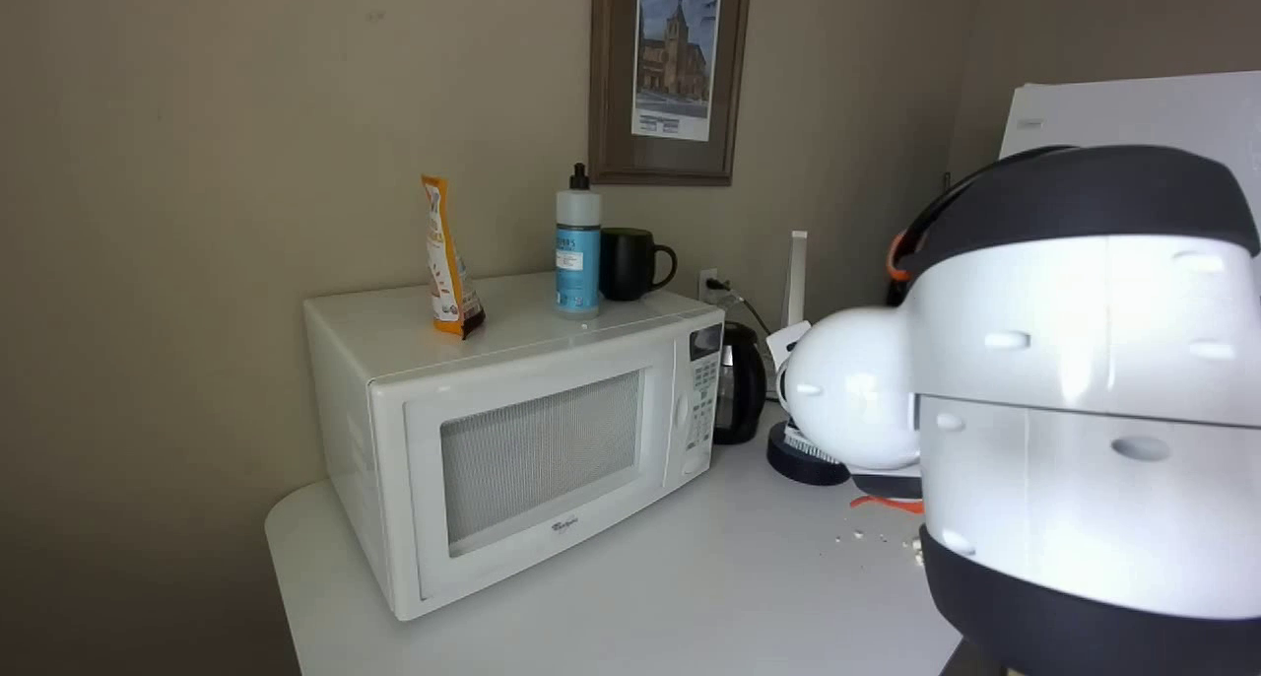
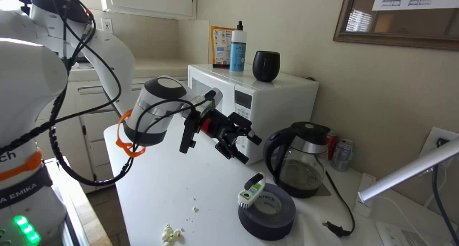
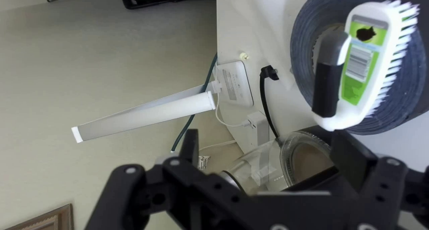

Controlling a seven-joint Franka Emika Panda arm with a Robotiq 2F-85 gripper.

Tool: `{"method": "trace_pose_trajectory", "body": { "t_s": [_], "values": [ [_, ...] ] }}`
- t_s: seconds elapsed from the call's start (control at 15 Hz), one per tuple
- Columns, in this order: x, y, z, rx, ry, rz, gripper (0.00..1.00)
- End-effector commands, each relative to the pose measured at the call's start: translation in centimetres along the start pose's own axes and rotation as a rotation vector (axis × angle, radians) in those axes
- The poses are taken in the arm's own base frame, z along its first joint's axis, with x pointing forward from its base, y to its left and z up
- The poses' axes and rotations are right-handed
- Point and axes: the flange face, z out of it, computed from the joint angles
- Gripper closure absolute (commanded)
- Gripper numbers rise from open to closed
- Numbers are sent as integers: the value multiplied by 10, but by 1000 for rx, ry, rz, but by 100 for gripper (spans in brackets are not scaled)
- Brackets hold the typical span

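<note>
My gripper (image 2: 250, 147) is open and empty, above the table in front of the microwave's side. Its fingers point toward the glass kettle (image 2: 301, 167) with black lid and handle, with a gap between them. In the wrist view the kettle (image 3: 268, 166) shows between the open fingers (image 3: 268, 146). A white scrub brush (image 2: 252, 192) with a green label and black grip rests on a dark tape roll (image 2: 267, 226) in front of the kettle. The brush (image 3: 363, 62) is also large in the wrist view. In an exterior view the arm (image 1: 1084, 341) hides the gripper.
The white microwave (image 1: 542, 479) carries a blue-labelled bottle (image 2: 237, 56), a black mug (image 2: 266, 66) and an orange pouch (image 1: 448, 262). Cans (image 2: 342, 154) stand behind the kettle. A black plug (image 2: 339, 230), a white router antenna (image 2: 412, 169) and popcorn crumbs (image 2: 169, 235) are nearby.
</note>
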Motion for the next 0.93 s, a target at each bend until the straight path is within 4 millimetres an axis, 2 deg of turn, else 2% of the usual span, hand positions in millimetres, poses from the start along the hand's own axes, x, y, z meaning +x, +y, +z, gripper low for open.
{"method": "trace_pose_trajectory", "body": {
  "t_s": [0.0, 0.4, 0.87],
  "values": [
    [3, 29, 4, 169, 23, 32, 0],
    [2, 53, 9, 367, 60, 22, 0],
    [-13, 51, 7, 611, 78, -25, 0]
  ]
}}
